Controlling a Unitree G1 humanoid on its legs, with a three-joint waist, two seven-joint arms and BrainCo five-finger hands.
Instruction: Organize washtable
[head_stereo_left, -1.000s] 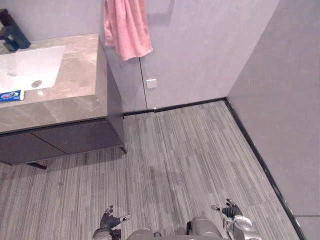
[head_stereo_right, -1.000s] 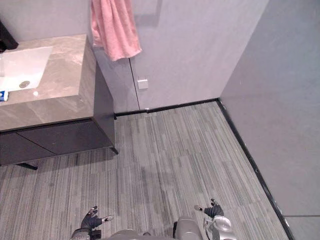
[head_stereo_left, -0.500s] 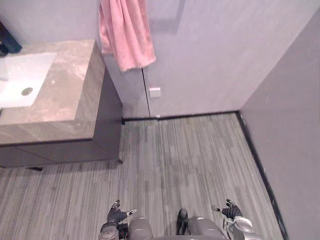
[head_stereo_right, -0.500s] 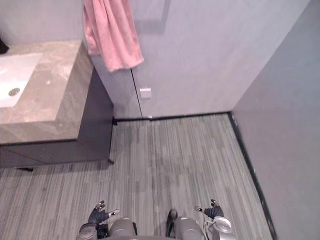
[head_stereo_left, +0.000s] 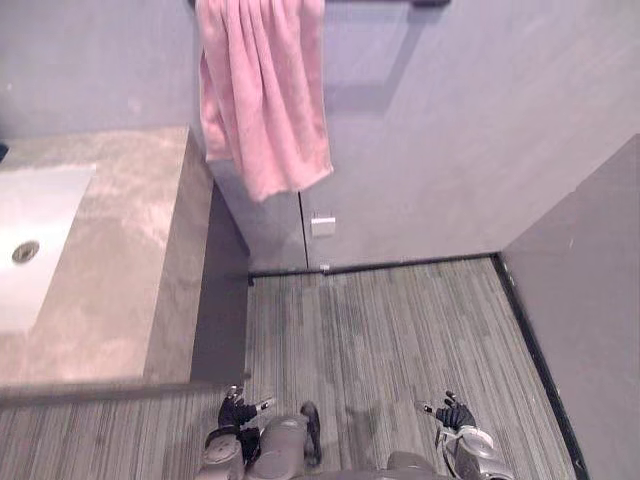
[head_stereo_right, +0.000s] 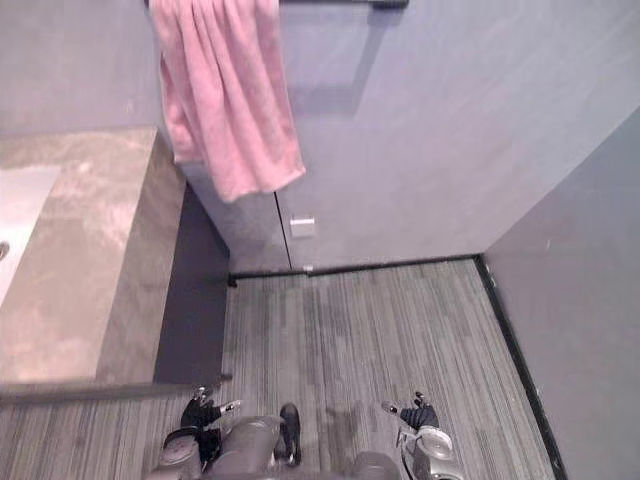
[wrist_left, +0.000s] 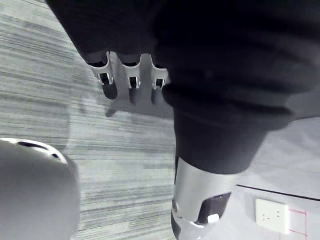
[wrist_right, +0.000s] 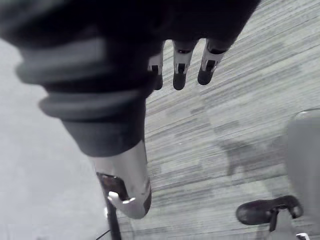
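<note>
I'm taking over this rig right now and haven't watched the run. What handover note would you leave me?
Hands: the left hand is open and holds nothing, low over the striped floor. The right hand is open too, also low over the floor.
Things: the washtable stands ahead on the robot's left, with a white sink set in its stone top. A pink towel hangs on the wall by its far right corner.
Done: no tidying is evident; neither hand touches the washtable.
Left: probably turn toward the washtable, get within reach, then organize it.
</note>
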